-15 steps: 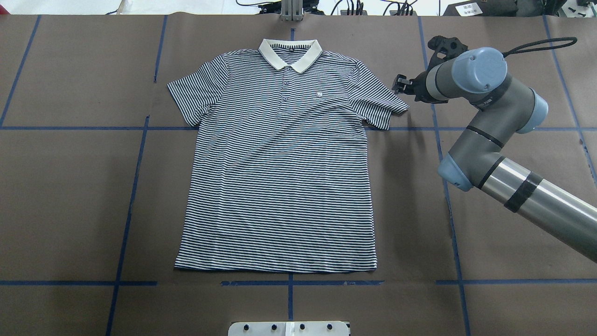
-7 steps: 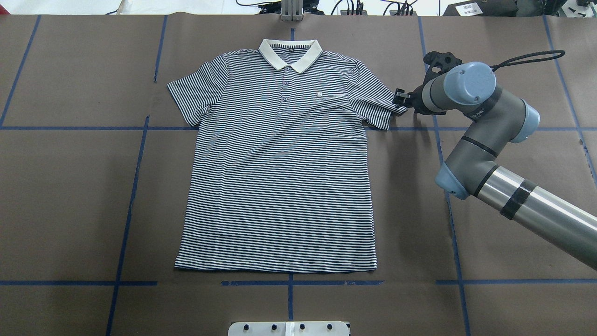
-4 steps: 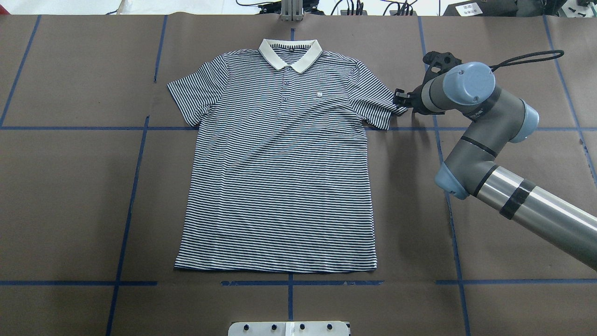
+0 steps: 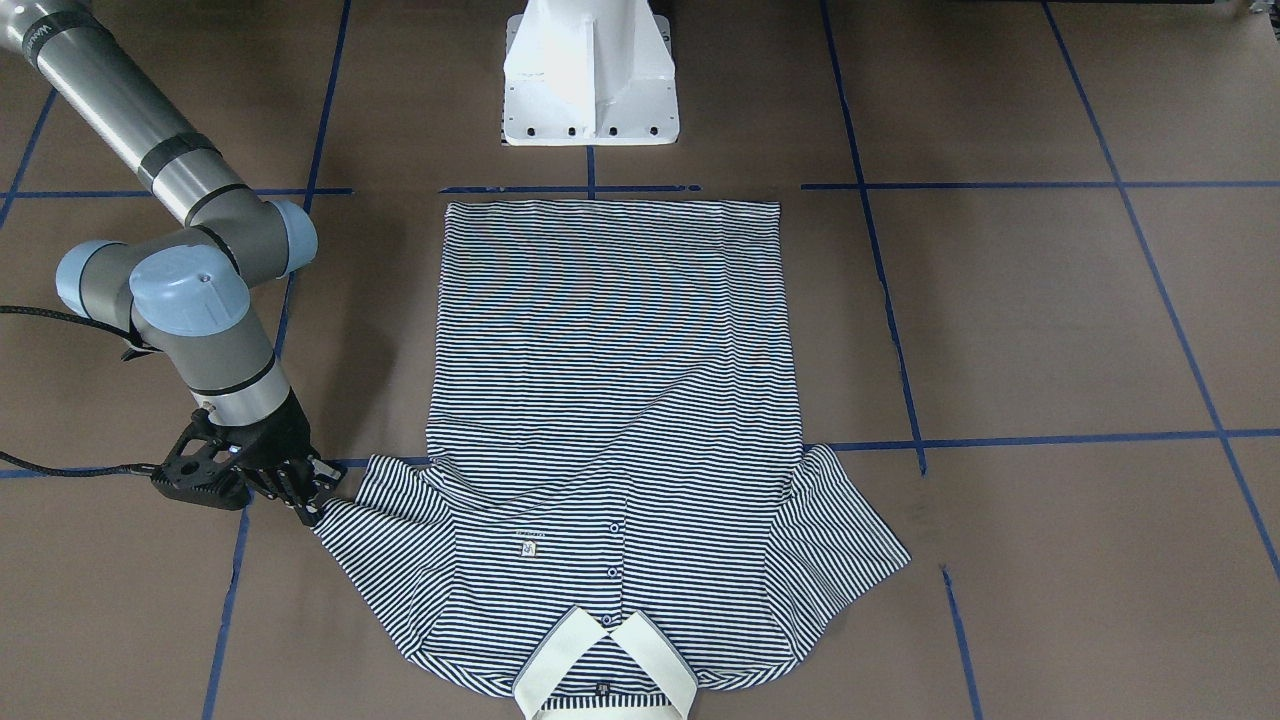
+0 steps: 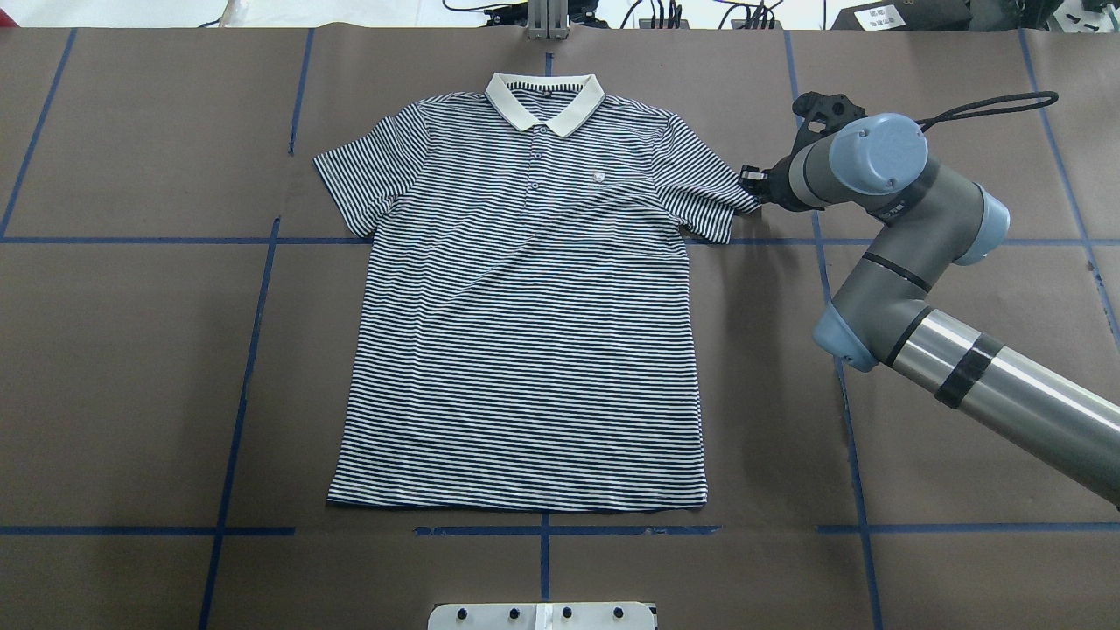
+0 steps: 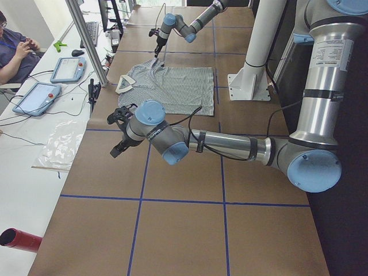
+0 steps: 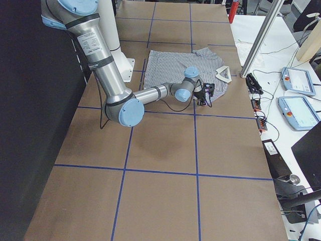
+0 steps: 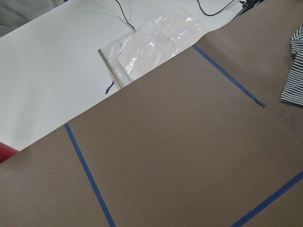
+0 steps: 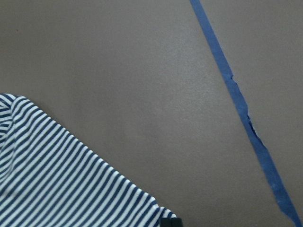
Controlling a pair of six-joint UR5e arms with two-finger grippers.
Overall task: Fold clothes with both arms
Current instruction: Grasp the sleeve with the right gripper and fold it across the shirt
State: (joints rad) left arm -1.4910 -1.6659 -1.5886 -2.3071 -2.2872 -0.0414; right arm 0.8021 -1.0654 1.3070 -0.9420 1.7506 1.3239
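Observation:
The striped polo shirt (image 5: 525, 332) lies flat and face up on the brown table, its cream collar (image 5: 545, 98) at the far side. My right gripper (image 5: 752, 178) is down at the outer corner of the shirt's right-hand sleeve (image 5: 713, 201), jaws drawn together on the sleeve's edge. The front view shows the same gripper (image 4: 314, 508) at the sleeve tip (image 4: 345, 535). In the right wrist view a black fingertip (image 9: 170, 222) touches the striped corner (image 9: 57, 179). My left gripper (image 6: 117, 148) hovers over bare table well left of the shirt; I cannot tell whether it is open or shut.
Blue tape lines (image 5: 254, 350) grid the brown paper. The white pedestal (image 4: 590, 70) stands by the shirt's hem. Beyond the far edge a white bench holds a plastic bag (image 8: 156, 42) and teach pendants (image 6: 37, 98), with a seated person (image 6: 14, 49).
The right arm came down and slightly back to the sleeve corner, then held there. Its fingers look narrower now than 0.6 s ago. The shirt has not moved.

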